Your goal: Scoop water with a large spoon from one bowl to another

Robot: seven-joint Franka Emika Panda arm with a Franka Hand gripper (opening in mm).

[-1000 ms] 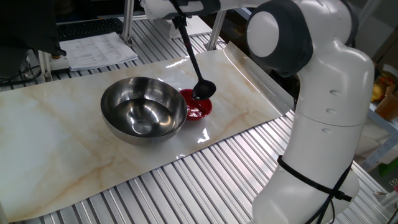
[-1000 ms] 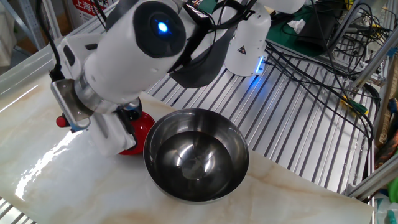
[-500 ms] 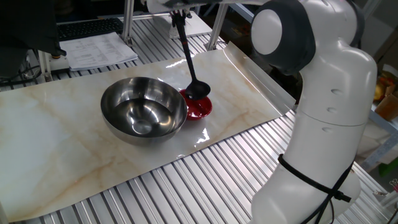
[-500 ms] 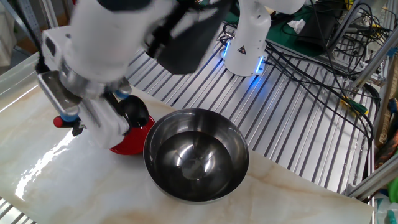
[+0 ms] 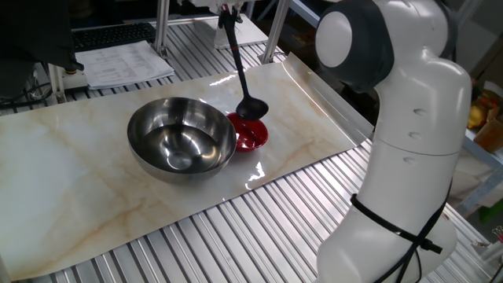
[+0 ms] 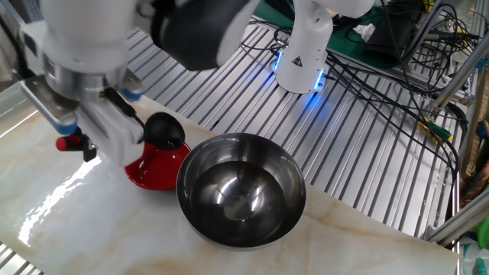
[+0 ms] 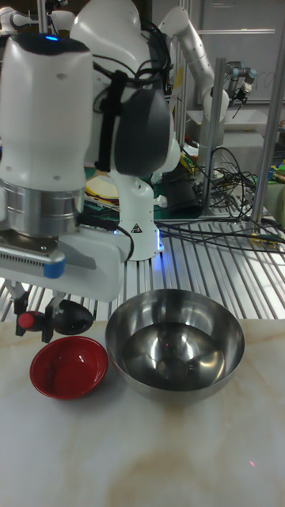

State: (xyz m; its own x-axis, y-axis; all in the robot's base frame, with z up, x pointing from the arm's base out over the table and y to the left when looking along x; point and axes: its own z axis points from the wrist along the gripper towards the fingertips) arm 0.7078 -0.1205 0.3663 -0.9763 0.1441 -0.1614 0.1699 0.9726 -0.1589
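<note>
The large steel bowl [image 5: 182,145] [image 6: 241,191] [image 7: 174,344] stands on the marble sheet. Faint glints of water [image 6: 238,205] show at its bottom. The small red bowl [image 5: 253,137] [image 6: 155,168] [image 7: 69,367] sits right beside it. My gripper [image 6: 107,130] [image 7: 33,305] is shut on the handle of the black ladle. In one fixed view the gripper [image 5: 226,6] is cut off by the top edge. The ladle's scoop [image 5: 251,108] [image 6: 164,130] [image 7: 73,314] hangs just above the red bowl's rim. I cannot see whether the scoop holds water.
The marble sheet [image 5: 71,189] lies on a ribbed metal table [image 5: 259,228]. Papers [image 5: 126,63] lie at the back left. The arm's white body [image 5: 416,157] stands at the right. A second white robot base [image 6: 306,53] and cables [image 6: 397,69] sit behind the bowls.
My gripper has risen and drawn away from the steel bowl, lifting the ladle's scoop from low over the red bowl to above its rim. Both bowls stayed put.
</note>
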